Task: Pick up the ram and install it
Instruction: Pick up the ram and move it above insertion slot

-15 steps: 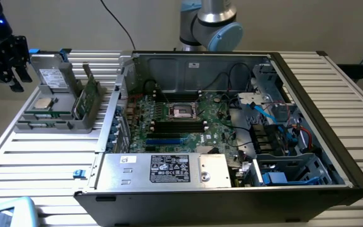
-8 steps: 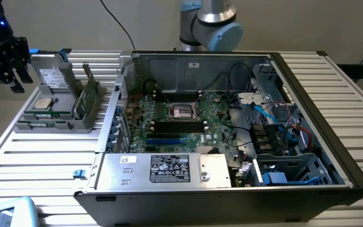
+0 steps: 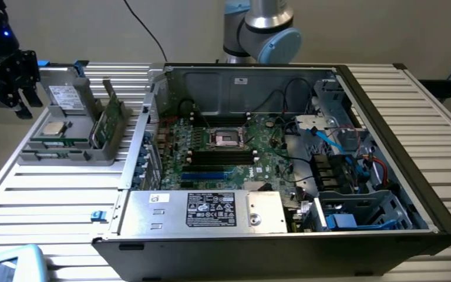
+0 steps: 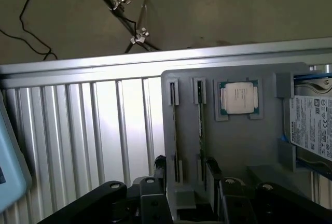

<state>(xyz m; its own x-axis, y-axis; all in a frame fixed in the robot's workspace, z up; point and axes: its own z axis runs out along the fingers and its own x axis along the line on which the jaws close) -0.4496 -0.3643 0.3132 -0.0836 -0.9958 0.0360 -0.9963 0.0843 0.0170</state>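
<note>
The ram [image 3: 114,120] is seen standing on its long edge in a slot of the grey holder [image 3: 61,154], outside the computer case [image 3: 413,147], on the exterior view's left. It is not lifted and not installed. In the wrist view the ram [image 4: 201,125] is seen edge-on in one of two parallel slots; the neighbouring slot is also filled. A silver processor chip [image 4: 238,98] is laid flat just beside those slots, with a white-labelled drive [image 4: 311,128] beyond it.

The tool [image 3: 10,88] is held well apart from the ram, off the holder's end on the exterior view's left, near the edge of the counter [image 3: 45,200]. Its fingers [image 4: 212,171] are part open and nothing is gripped.

Risks, as judged:
- The stick is thin and set close to the second slot, so a finger could be driven onto the holder wall or into the wrong slot if the approach is off-centre.
- A skewed grip could jam the ram in its slot, or the holder could be dragged up with it.
- At the black memory slots [image 3: 221,155] on the motherboard [image 3: 265,158], a tilted stick could be pressed in crooked.
</note>
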